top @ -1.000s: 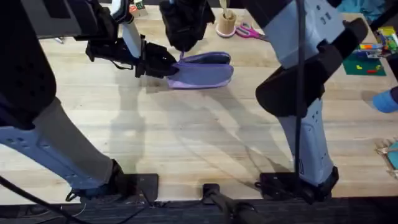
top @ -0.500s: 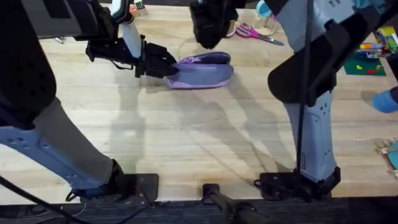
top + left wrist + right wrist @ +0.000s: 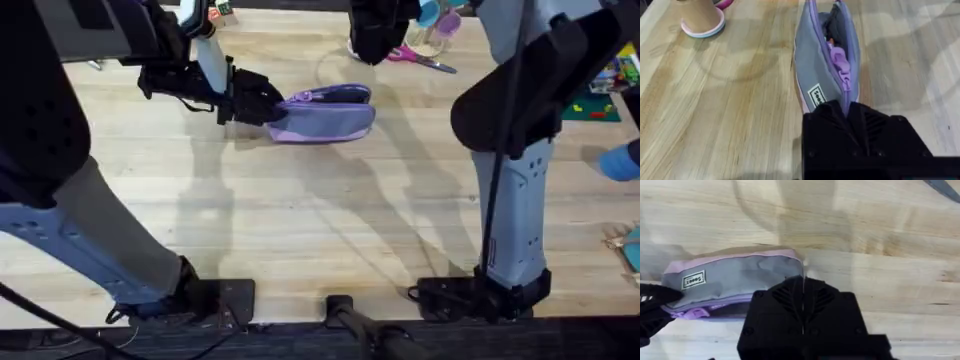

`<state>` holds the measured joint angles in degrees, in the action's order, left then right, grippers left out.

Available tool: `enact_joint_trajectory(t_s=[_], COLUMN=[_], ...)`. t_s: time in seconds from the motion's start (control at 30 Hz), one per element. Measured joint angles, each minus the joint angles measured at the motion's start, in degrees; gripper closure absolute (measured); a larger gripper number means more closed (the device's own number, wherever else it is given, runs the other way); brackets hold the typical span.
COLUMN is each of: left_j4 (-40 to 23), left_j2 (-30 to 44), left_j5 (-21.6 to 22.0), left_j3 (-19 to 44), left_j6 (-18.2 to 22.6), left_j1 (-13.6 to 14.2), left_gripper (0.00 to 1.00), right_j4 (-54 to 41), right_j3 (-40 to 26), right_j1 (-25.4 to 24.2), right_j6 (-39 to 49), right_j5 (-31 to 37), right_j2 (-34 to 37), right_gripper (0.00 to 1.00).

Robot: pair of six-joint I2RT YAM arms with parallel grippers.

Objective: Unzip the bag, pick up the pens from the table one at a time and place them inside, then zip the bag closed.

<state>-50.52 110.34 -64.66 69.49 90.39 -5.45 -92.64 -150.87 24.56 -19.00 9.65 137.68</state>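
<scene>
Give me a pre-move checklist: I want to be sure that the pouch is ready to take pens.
1. Left claw clamped on the end of the lavender fabric pencil pouch: ok.
2. Pouch's zipper opening gaping in the left wrist view: ok.
3. Right claw off the pouch, near the pink-handled scissors: ok.
4. Right claw free to pick: not ok; it is shut, with nothing seen in it.
5. Pens located on the pale wooden plank table: cannot tell; none spotted.
</scene>
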Motion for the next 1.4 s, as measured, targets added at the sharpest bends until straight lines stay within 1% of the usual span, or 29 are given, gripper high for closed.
enact_joint_trajectory(t_s=[0.13,0.17,0.2,0.37,0.4,0.43,0.53,0.6,0.7,0.83,0.93,1.03,1.1,1.17,1.27,1.4], left_j4=[0.0,0.0,0.0,0.0,0.0,0.0,0.0,0.0,0.0,0.0,0.0,0.0,0.0,0.0,0.0,-0.01], left_j2=[0.01,0.02,0.02,0.01,0.02,0.02,0.02,0.02,0.02,0.02,0.0,0.02,0.01,0.02,0.02,0.01], left_j5=[0.0,0.0,0.0,0.0,0.0,0.0,0.0,0.0,0.0,0.0,0.0,0.0,0.0,0.0,0.0,0.0], left_j3=[0.0,0.0,-0.02,-0.02,-0.02,-0.02,-0.02,-0.02,-0.02,-0.02,-0.02,-0.02,-0.02,-0.02,-0.02,-0.02], left_j6=[0.01,0.01,0.0,0.02,0.02,0.0,0.0,0.0,0.0,0.02,0.0,0.0,0.0,0.0,0.0,0.01], left_j1=[0.0,0.0,0.0,0.0,0.0,0.0,0.0,0.0,0.0,0.0,0.0,0.0,0.0,0.0,0.0,0.0], left_gripper=[0.957,0.957,0.957,0.957,0.957,0.957,0.957,0.957,0.957,0.957,0.957,0.957,0.957,0.957,0.957,0.957], right_j4=[-0.02,-0.02,0.0,-0.02,-0.02,-0.02,0.0,0.0,0.0,0.05,0.59,2.1,3.7,4.92,7.71,12.84], right_j3=[0.42,0.44,0.44,0.44,0.44,0.44,0.74,2.65,9.12,20.37,27.47,32.42,33.72,34.05,34.4,34.47], right_j1=[0.47,0.58,0.68,0.42,0.29,0.18,-0.01,-0.11,-0.3,-1.53,-4.06,-7.57,-9.74,-10.69,-10.4,-9.18], right_j6=[0.86,1.02,1.14,2.79,3.21,3.24,3.65,4.08,5.17,6.51,7.34,9.33,10.47,11.03,11.76,11.95], right_j5=[0.01,0.0,-0.05,-2.56,-3.07,-3.37,-4.07,-4.45,-4.81,-5.05,-6.48,-10.9,-15.41,-19.99,-25.05,-28.27], right_j2=[-2.57,-3.62,-4.94,-11.55,-12.68,-13.5,-15.6,-17.15,-20.37,-25.32,-29.18,-33.0,-34.54,-34.96,-34.45,-32.9], right_gripper=[0.965,0.939,0.829,0.112,0.032,0.014,0.006,0.006,0.006,0.006,0.005,0.005,0.005,0.005,0.006,0.006])
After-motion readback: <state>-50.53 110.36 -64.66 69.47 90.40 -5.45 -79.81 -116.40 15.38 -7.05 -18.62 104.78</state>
